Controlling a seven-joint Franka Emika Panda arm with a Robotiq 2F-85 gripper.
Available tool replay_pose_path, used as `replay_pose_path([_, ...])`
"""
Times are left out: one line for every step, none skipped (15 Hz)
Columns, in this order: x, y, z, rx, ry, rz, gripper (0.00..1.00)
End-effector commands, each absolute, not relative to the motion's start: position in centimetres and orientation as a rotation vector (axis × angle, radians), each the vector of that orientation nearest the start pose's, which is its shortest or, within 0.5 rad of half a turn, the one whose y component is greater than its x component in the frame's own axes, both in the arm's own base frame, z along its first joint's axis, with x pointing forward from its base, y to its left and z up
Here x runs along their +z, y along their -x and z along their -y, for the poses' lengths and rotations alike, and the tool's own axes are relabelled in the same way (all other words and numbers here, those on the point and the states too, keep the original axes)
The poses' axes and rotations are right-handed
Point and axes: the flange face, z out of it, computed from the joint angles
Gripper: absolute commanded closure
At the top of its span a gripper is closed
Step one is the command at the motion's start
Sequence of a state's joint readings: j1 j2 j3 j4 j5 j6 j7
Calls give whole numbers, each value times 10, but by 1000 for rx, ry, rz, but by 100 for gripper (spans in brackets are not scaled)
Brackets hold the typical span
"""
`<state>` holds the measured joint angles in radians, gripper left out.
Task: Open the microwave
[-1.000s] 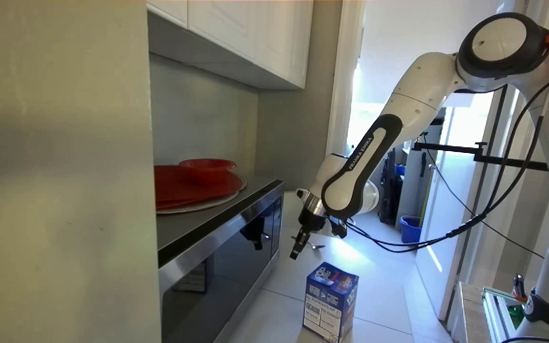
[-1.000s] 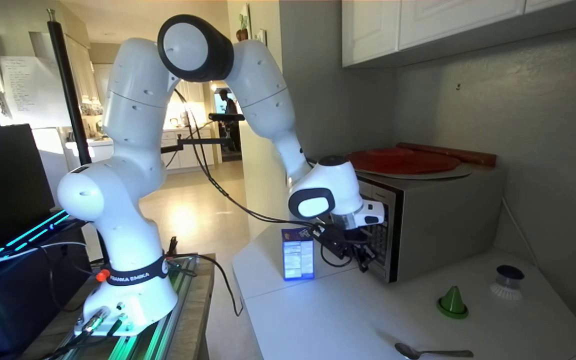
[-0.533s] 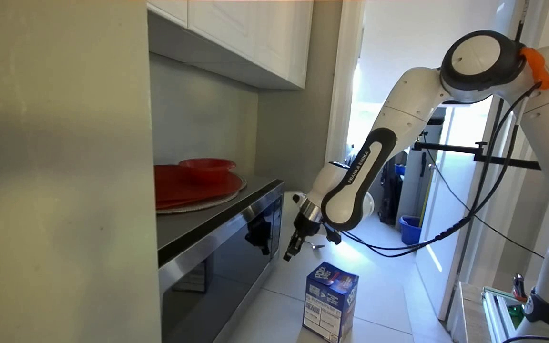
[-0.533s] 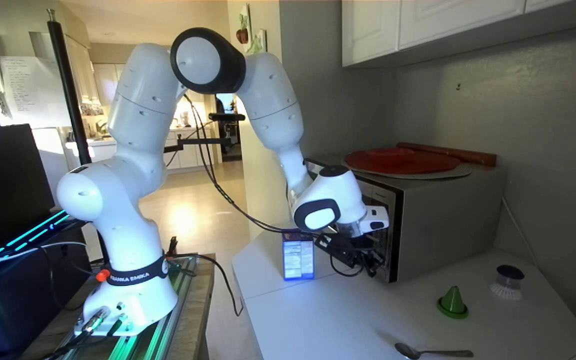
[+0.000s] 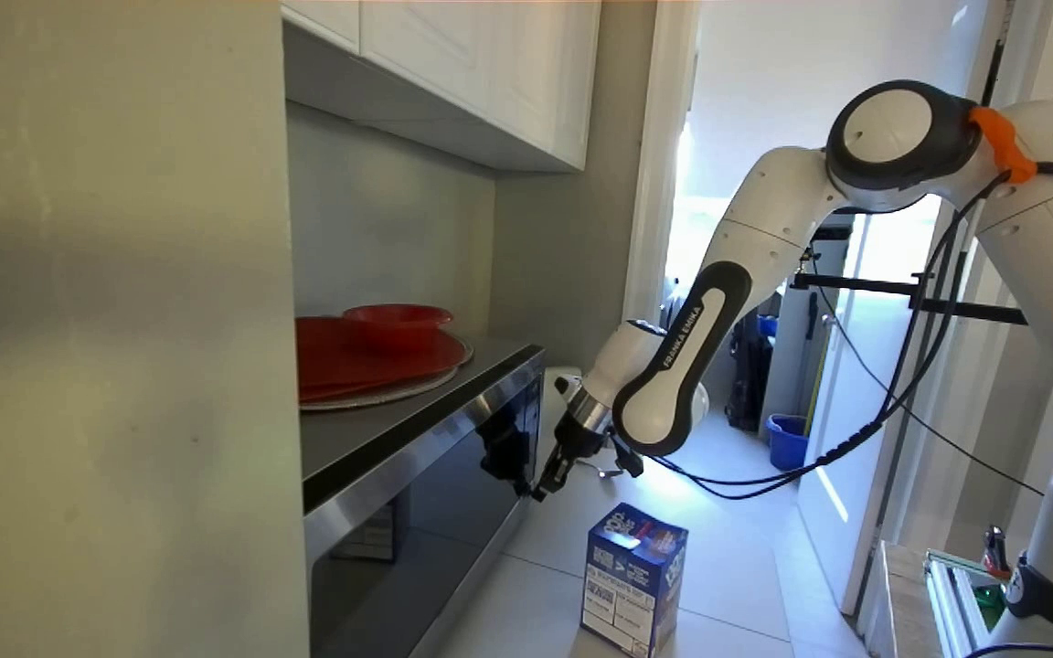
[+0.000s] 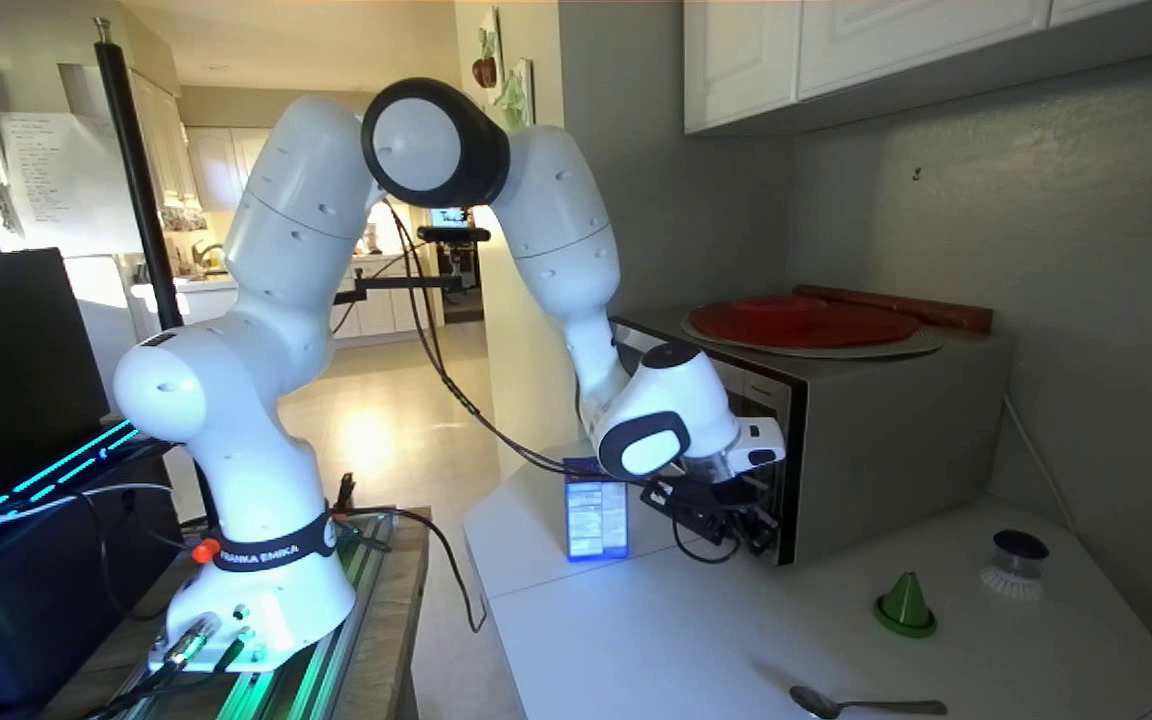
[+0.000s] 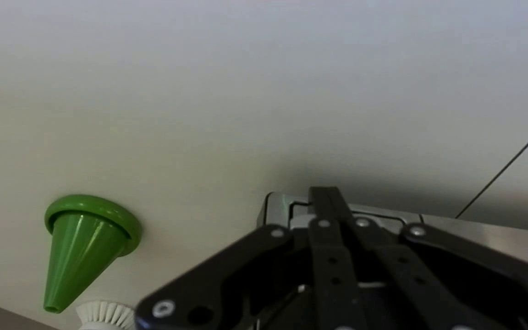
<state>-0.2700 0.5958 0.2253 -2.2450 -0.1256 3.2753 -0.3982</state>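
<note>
My pincer [image 7: 323, 189] is narrow, its two slim black fingers lying together along a straight seam, round screw heads glinting on the dark linkages. In both exterior views I slant down to the lower corner of the microwave [image 6: 866, 440], at its control-panel end, tips just beside its face; whether I touch it I cannot tell. It sits on the smooth white desk [image 6: 696, 630], a wide body with matte grey-brown sides, its dark glass door [image 5: 440, 530] flush in a sleek steel frame [image 5: 426, 448], the glossy front mirroring my black shape. On its top a shallow, flared red bowl [image 5: 397, 320] rests on a flat red plate [image 5: 353, 379], over a grey disc [image 6: 886, 348], with a long reddish roll [image 6: 896, 308] behind. A printed blue-and-white cardboard box [image 5: 632, 580] stands upright in front of the microwave. Past the panel end, a shiny green plastic cone [image 7: 87, 243] with a thick rounded rim stands near a white-bristled brush [image 6: 1014, 565] with a dark cap, and a metal spoon [image 6: 886, 706] lies flat.
</note>
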Motion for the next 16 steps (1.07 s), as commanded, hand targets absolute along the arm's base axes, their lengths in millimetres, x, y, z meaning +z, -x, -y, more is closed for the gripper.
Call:
replay_pose_path([148,-572,12,-778,2983,612,100])
replay_pose_path([147,-572,11,-783,2981,610,100])
replay_pose_path([147,-572,10,-787,2979,607,100])
replay_pose_path([147,-571,9,-794,2977,606,100])
replay_pose_path([148,-571,7,-799,2973,606,100])
replay_pose_path([151,-571,6,-809,2968,606,100])
replay_pose_path([154,-571,4,-816,2962,603,100])
replay_pose_path([156,-572,2,-825,2957,602,100])
replay_pose_path([158,-572,0,-834,2952,602,100])
replay_pose_path([159,-572,-1,-841,2949,602,100])
replay_pose_path([159,-573,-1,-844,2948,601,100])
replay_pose_path([159,-574,-1,-857,2947,607,100])
replay_pose_path([160,-575,-1,-866,2946,608,100])
replay_pose_path([161,-578,0,-886,2946,616,100])
replay_pose_path([163,-579,1,-906,2945,622,100])
replay_pose_path([164,-581,1,-929,2944,639,100])
